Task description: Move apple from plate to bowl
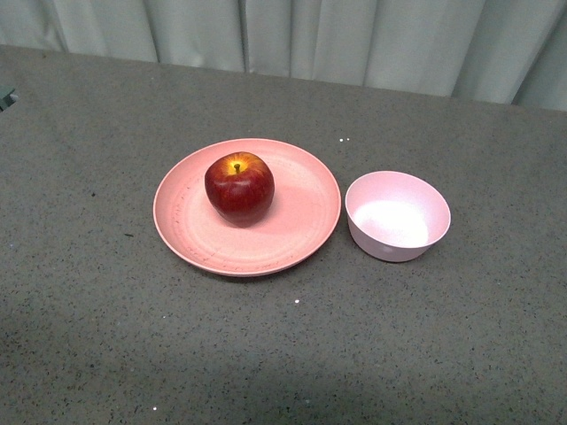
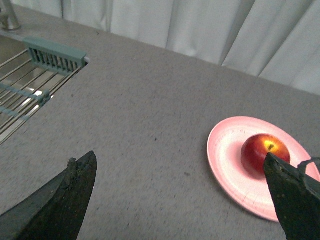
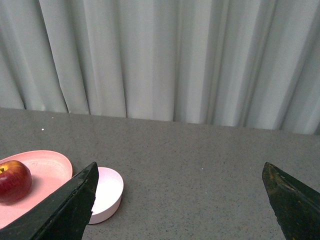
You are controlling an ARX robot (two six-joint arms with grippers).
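The dark red apple sits on the salmon-pink plate, left of its middle. The pale pink bowl stands empty just right of the plate. Neither gripper shows in the front view. In the left wrist view my left gripper is open and empty over bare table, with the apple and plate beyond one fingertip. In the right wrist view my right gripper is open and empty, with the bowl, plate and apple off to one side.
The objects rest on a grey speckled table with pale curtains behind it. In the left wrist view a metal wire rack with a teal comb-like piece lies at the table's edge.
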